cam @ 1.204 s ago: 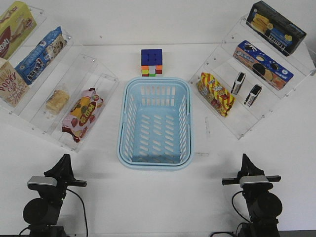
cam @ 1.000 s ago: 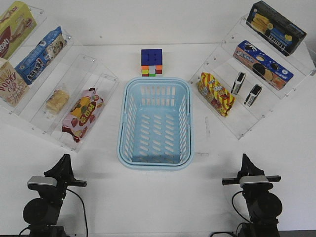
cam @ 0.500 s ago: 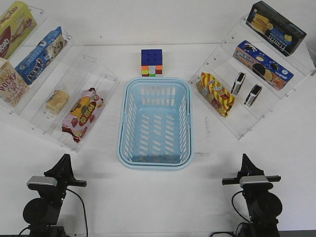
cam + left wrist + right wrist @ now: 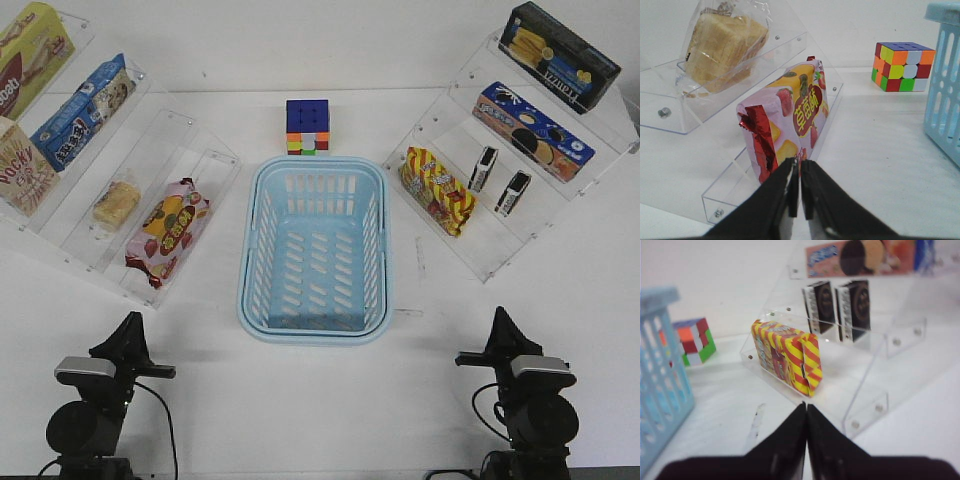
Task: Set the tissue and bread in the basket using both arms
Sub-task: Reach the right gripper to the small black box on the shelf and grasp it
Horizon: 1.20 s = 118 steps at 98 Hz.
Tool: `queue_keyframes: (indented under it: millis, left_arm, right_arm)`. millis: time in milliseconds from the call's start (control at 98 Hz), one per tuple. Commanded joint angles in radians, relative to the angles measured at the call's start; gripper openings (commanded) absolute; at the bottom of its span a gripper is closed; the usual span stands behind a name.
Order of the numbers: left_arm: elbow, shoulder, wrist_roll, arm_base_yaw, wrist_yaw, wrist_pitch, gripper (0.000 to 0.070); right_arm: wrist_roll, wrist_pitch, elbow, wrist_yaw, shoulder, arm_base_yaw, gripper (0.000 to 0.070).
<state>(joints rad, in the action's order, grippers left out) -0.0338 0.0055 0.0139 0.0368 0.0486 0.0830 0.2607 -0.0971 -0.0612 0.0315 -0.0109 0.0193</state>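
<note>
The left gripper (image 4: 800, 192) has its fingers (image 4: 785, 192) pressed together, holding nothing; the bread (image 4: 720, 45) sits on a clear shelf up and away from them, beyond a red snack bag (image 4: 790, 120). The basket (image 4: 314, 250) stands between the arms. The right gripper (image 4: 806, 432) has its fingers (image 4: 792, 435) closed and empty too; the tissue (image 4: 819, 301) stands upright on a shelf beyond them, behind a striped bag (image 4: 787, 357).

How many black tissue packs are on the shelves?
2: both stand upright side by side on the right rack's middle step, one tissue pack nearer the basket, the other beside it. None looks hidden.
</note>
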Motion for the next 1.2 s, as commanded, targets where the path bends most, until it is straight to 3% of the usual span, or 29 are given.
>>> queue_keyframes:
  millis: [0, 122, 265, 316, 398, 429, 755, 1031, 1112, 1194]
  left_arm:
    - [0.02, -0.001, -0.002, -0.001, 0.001, 0.016, 0.0002]
    - [0.02, -0.001, -0.002, -0.001, 0.001, 0.016, 0.0002]
    - [0.02, -0.001, -0.002, -0.001, 0.001, 0.016, 0.0002]
    - [0.02, -0.001, -0.002, -0.001, 0.001, 0.016, 0.0002]
    - [0.02, -0.001, -0.002, -0.001, 0.001, 0.016, 0.0002]
    - [0.02, -0.001, -0.002, -0.001, 0.001, 0.016, 0.0002]
    - [0.02, -0.001, -0.002, -0.001, 0.001, 0.016, 0.0002]
    - [0.02, -0.001, -0.002, -0.001, 0.001, 0.016, 0.0002]
    - [0.02, -0.001, -0.002, -0.001, 0.001, 0.016, 0.0002]
    - [0.02, -0.001, -0.002, -0.001, 0.001, 0.016, 0.0002]
  right_arm:
    - [0.129, -0.032, -0.084, 0.048, -0.038, -0.001, 0.0001]
    - [0.116, -0.089, -0.226, 0.079, -0.197, -0.002, 0.0]
    - [0.007, -0.116, -0.41, 0.063, -0.453, -0.002, 0.0022]
    - [-0.028, -0.13, -0.477, 0.051, -0.539, -0.002, 0.0155]
    - [-0.057, -0.144, -0.578, 0.05, -0.671, -0.002, 0.0506]
    - [-0.071, -0.144, -0.612, 0.053, -0.718, -0.002, 0.0546]
    - [-0.154, -0.06, -0.883, 0.153, -1.161, -0.029, 0.054]
    - [-0.145, 0.003, -1.021, 0.144, -1.444, -0.097, 0.0531]
    - [-0.141, 0.016, -1.045, 0.118, -1.501, -0.105, 0.0473]
    - [-0.141, 0.036, -1.053, 0.118, -1.538, -0.105, 0.0322]
